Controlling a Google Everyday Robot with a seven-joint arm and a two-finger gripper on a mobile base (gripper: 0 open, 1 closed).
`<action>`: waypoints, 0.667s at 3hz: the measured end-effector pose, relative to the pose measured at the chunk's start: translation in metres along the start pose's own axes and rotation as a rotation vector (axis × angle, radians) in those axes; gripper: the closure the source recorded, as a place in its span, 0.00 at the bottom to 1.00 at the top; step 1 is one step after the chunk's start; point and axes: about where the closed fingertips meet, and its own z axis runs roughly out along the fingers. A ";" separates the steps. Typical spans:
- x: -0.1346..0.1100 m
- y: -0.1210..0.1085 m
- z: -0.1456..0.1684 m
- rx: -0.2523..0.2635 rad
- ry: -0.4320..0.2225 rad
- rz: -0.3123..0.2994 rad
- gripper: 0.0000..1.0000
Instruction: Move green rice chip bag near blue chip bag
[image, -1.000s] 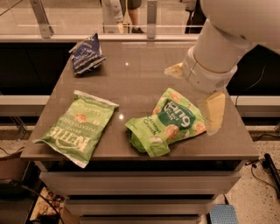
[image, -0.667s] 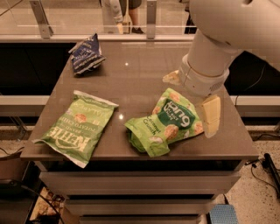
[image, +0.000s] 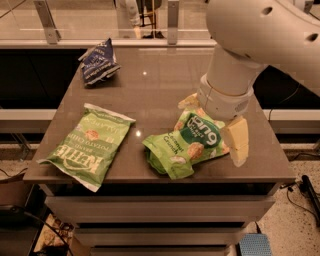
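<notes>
A brown surface (image: 150, 90) is seen from above and in front. Below the green rice chip bag (image: 185, 147), under the surface's front edge, are closed drawers with pale fronts, and their contents cannot be made out. A blue object (image: 255, 245) lower still is cut off by the bottom edge.

The green rice chip bag lies crumpled near the front edge, its dark round logo facing up. Its near end is folded, so some lettering is unreadable. To its left, apart from it, a flatter light green Kettle bag (image: 87, 145) lies with one corner hanging past the front edge.

The hand (image: 214, 127) is over the far right end of the green rice chip bag and set wide. One cream finger (image: 237, 140) stands at the bag's right edge and the other shows just behind the bag's far edge. That end of the bag sits between them. They are not squeezing it, because the hand is fully open.

The white arm (image: 250, 35) rises up and right of the bag and is cut off by the top and right edges.

The blue chip bag (image: 98, 62) sits far back and left of the green rice chip bag, well apart from it, near the surface's far left corner. A glass railing (image: 47, 20) lies beyond it, with blurred shapes behind the glass.
</notes>
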 end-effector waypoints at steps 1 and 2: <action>-0.018 0.008 0.003 -0.028 -0.048 -0.049 0.00; -0.032 0.010 0.006 -0.024 -0.068 -0.071 0.00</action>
